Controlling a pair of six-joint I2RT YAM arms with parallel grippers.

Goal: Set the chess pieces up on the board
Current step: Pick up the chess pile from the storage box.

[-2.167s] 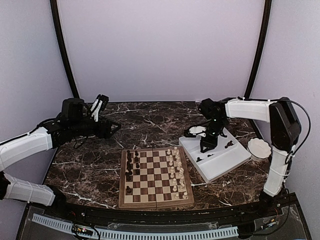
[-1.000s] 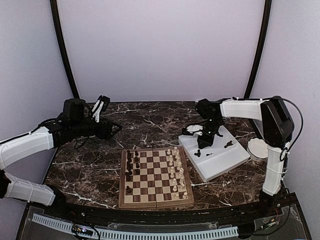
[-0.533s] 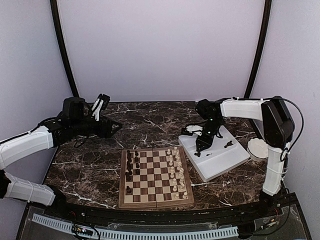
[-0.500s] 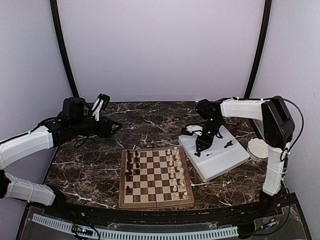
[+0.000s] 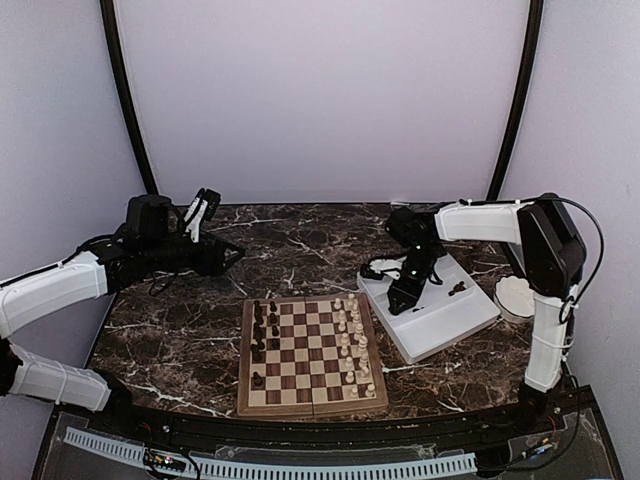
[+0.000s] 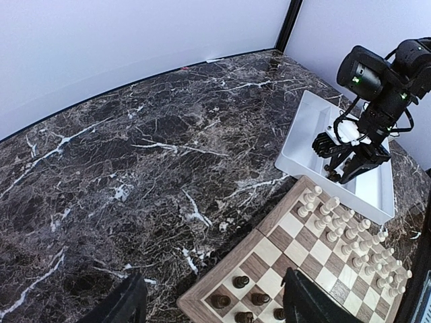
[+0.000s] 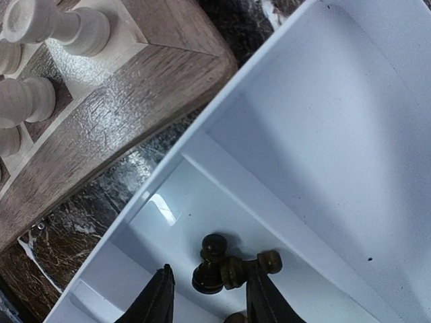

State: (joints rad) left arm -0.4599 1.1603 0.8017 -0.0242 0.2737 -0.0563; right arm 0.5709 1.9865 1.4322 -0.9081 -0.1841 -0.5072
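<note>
Right gripper (image 7: 210,279) spread over white tray (image 7: 323,134)

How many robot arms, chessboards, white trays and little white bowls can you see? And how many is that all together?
Robot arms: 2 (left arm, right arm)
Chessboard: 1
White tray: 1
White bowl: 1
Total: 5

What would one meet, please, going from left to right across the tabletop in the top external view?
left hand → board → white tray → small white bowl. The right hand hangs over the tray's left part, so it is left out of the order.
</note>
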